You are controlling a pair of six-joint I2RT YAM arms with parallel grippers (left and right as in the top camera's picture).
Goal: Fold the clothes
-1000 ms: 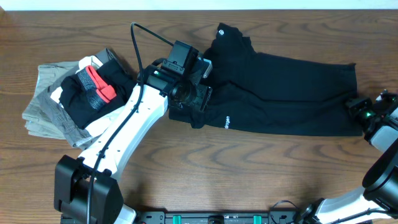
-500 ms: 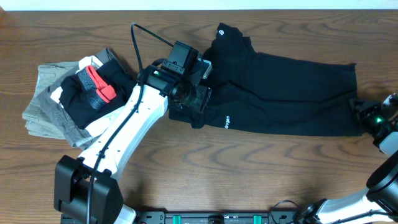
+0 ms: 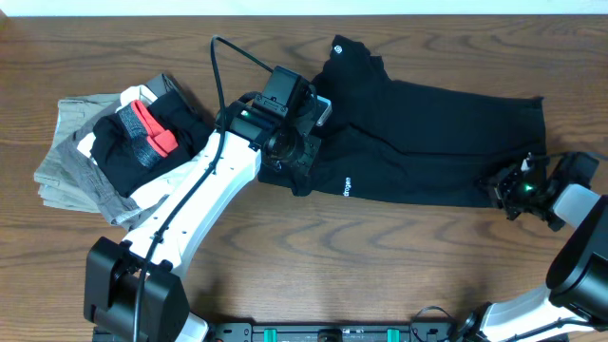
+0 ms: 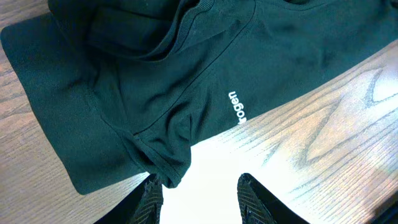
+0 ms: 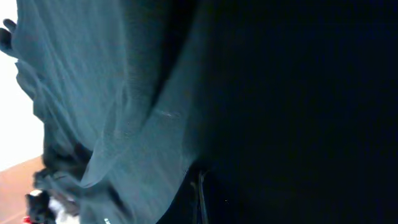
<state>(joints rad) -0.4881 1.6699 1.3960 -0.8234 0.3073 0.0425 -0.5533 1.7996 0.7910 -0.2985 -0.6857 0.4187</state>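
The clothes, a black T-shirt point(image 3: 427, 133), lie spread across the middle and right of the wooden table, with a small white logo point(image 3: 348, 185) near the front edge. My left gripper point(image 3: 293, 161) hovers over the shirt's bunched left end. In the left wrist view its fingers point(image 4: 199, 182) stand open, and a folded hem of the shirt point(image 4: 143, 81) lies well below the left fingertip point(image 4: 153, 186). My right gripper point(image 3: 502, 185) sits at the shirt's lower right corner. In the right wrist view it point(image 5: 200, 186) is shut on dark fabric point(image 5: 124, 93) that fills the frame.
A pile of folded gray and white garments point(image 3: 76, 161) lies at the left, with a smaller black piece with a red patch point(image 3: 142, 142) on top. The left arm's cable point(image 3: 223, 57) loops above the table. The right arm's base sits at the lower right.
My right gripper has moved left from beside the shirt's right end onto its lower right corner, pulling that corner inward. The left arm shifted slightly right.
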